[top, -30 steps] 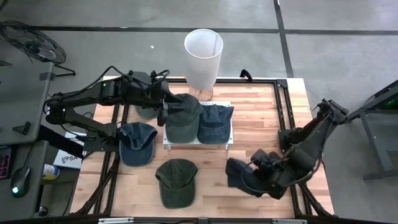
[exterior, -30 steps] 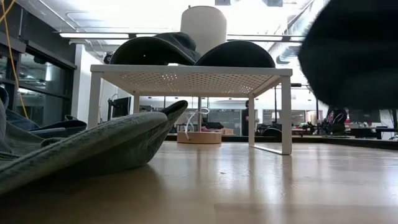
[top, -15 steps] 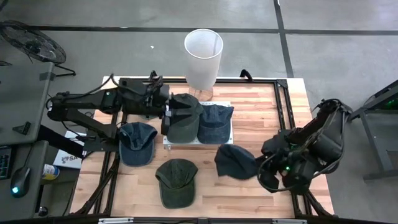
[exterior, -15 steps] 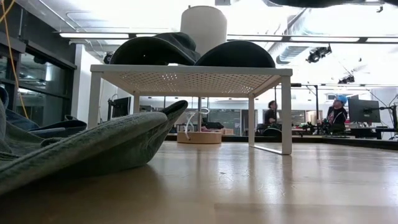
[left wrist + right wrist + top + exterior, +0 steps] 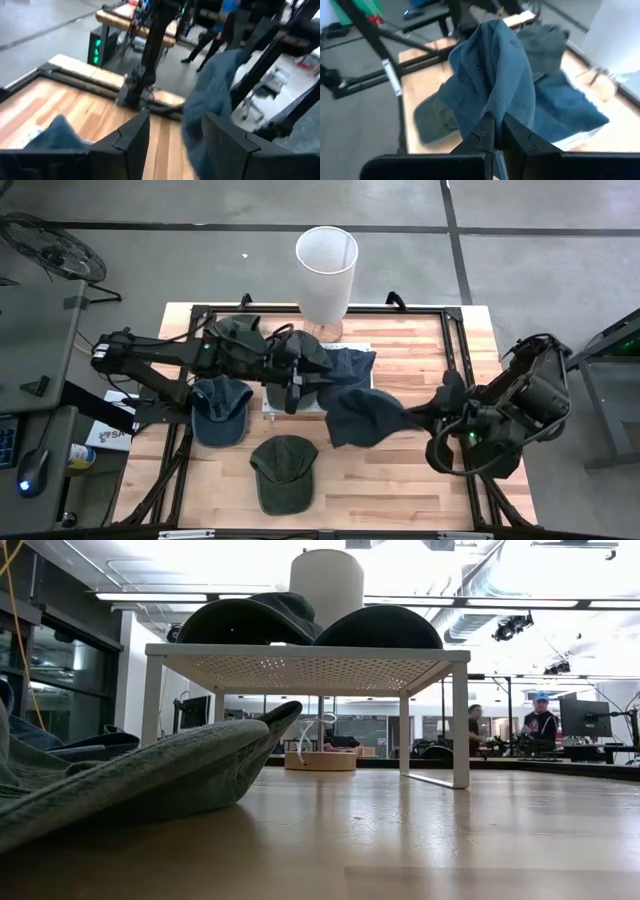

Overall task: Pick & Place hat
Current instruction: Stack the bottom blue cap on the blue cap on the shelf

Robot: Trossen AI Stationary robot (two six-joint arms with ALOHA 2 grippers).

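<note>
No lettering, label, brand mark, number or sign can be read in any of the four views, except part of a word in the high view. The caps, the white rack, the white cylinder and the wooden desk carry no legible print, but a white box lying off the desk's left edge in the high view shows the letters 'SA'.

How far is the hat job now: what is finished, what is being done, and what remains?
Done: a green hat and a blue hat already sit on the white rack. In hand: the right gripper, shut on another blue hat, carries it above the table beside the rack; the left gripper is open over the rack. Left: three hats on the table, one blue, two green.
</note>
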